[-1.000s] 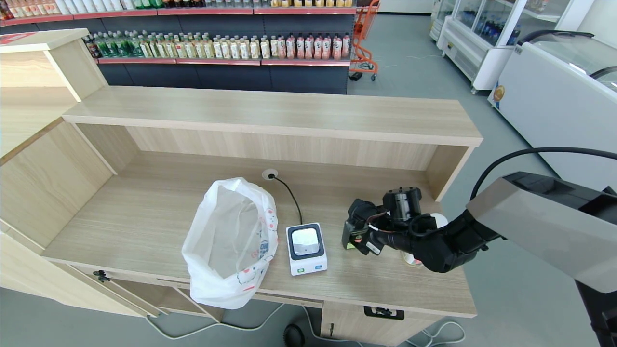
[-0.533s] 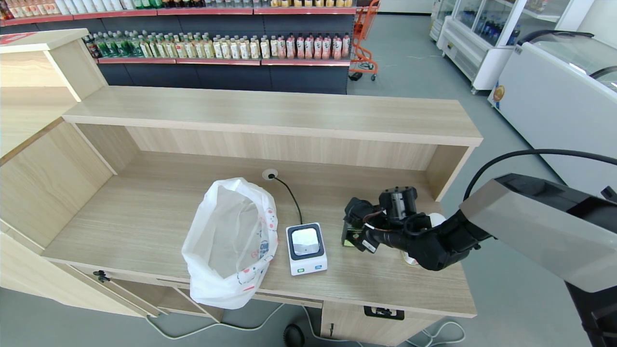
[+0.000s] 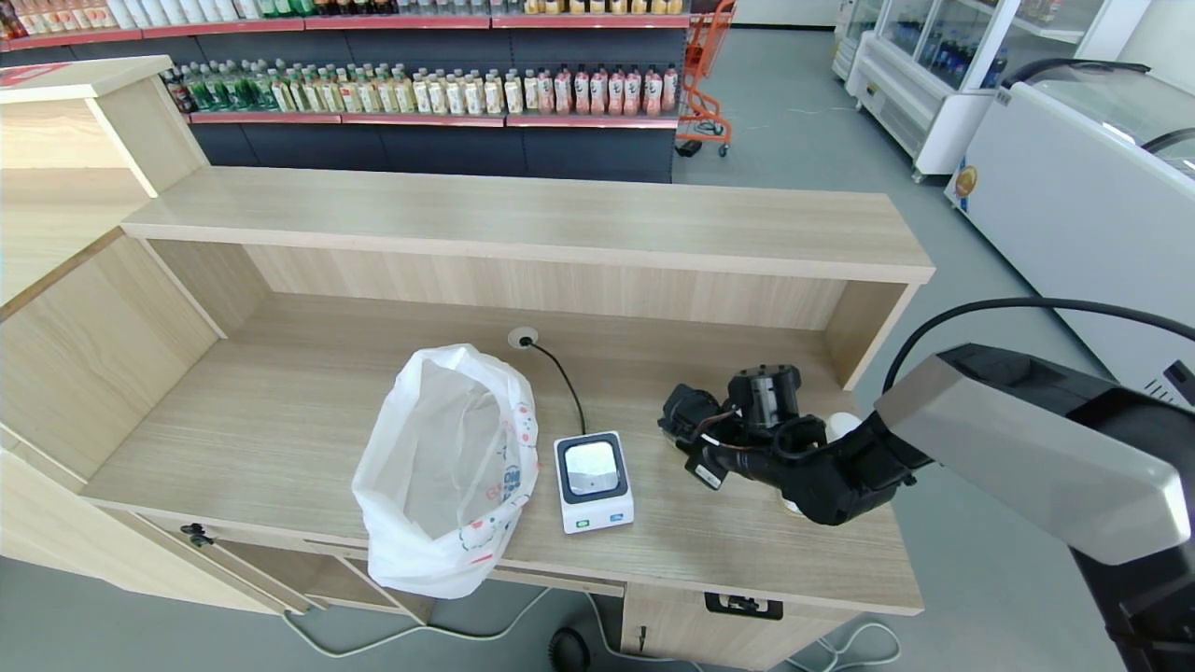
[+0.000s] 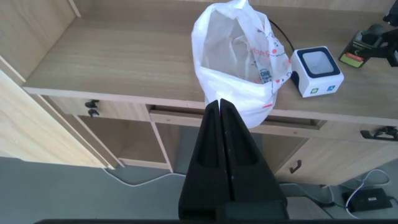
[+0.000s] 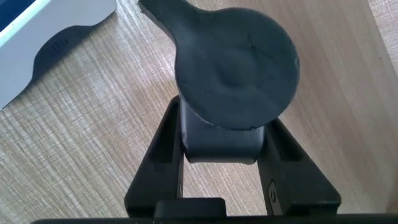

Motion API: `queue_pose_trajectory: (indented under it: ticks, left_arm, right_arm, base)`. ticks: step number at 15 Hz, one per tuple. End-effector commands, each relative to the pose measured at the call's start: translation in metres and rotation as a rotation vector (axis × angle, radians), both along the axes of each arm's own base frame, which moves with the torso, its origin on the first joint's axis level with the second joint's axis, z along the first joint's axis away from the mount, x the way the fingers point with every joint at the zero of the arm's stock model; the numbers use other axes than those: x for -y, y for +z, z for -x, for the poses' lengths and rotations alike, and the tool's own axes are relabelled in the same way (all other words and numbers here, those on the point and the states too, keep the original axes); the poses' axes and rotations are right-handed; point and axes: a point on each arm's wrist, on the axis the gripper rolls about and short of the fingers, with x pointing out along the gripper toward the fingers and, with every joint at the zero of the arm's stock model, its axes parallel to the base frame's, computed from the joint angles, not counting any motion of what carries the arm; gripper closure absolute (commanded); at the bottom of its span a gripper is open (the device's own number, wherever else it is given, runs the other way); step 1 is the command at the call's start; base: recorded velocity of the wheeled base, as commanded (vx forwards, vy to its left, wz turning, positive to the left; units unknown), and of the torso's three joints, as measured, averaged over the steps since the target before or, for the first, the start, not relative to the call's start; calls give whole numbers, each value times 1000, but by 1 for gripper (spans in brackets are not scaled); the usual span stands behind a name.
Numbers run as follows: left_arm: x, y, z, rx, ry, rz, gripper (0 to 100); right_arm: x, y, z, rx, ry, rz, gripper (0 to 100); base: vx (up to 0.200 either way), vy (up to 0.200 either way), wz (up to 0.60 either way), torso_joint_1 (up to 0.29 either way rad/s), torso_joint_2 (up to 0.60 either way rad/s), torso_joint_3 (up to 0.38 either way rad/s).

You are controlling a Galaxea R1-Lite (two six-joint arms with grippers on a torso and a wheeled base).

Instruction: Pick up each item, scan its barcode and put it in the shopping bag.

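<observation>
right gripper: low over the table, just right of the scanner. Its fingers are clenched on either side of the dark item.
dark item: beside the scanner, not over its window. I judge I'm keeping it low and close so a short swing puts the label over the glass.
step: scan not yet done, my guess; bagging comes after.
scanner: between the shopping bag and my right arm, window up, cord running to the back. Handy for a scan-then-drop path.
shopping bag: stands open-mouthed near the table's front edge, looks empty to me.
left gripper: parked high, out past the table front, fingers pressed together on nothing, out of the way.
white item: mostly hidden behind my right arm, can't tell what it is.
risk: barcode side may face away from the scanner; I can't see it.
</observation>
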Motion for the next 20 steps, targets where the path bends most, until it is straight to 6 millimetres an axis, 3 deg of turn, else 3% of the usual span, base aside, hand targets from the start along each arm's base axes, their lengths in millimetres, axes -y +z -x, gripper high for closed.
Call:
queue_pose_trajectory:
  ticks: [1,3,5,10,14,17,19,20]
  left_arm:
    - [0,0,0,-2,0,0,100]
    - [0,0,0,-2,0,0,100]
    - [0,0,0,-2,0,0,100]
    - [0,0,0,-2,0,-2,100]
    - [0,0,0,-2,0,0,100]
    - [0,0,0,-2,0,0,100]
    - [0,0,0,-2,0,-2,100]
    - [0,0,0,0,0,0,100]
  right_arm:
    - [2,7,1,25,-7,-19,100]
    - [4,16,4,32,-31,-82,100]
    - [5,40,11,4,-75,-228,100]
    - [7,93,33,-54,-2,-491,100]
    - [32,109,39,-79,-78,-579,100]
    - [56,162,52,-28,-81,-708,100]
    - [83,212,82,23,-14,-782,100]
    - [95,237,109,51,15,-814,100]
  base:
    - [0,0,0,0,0,0]
    - [0,0,0,0,0,0]
    - [0,0,0,0,0,0]
    - [0,0,0,0,0,0]
    - [0,0,0,0,0,0]
    - [0,0,0,0,0,0]
    - [0,0,0,0,0,0]
    - [0,0,0,0,0,0]
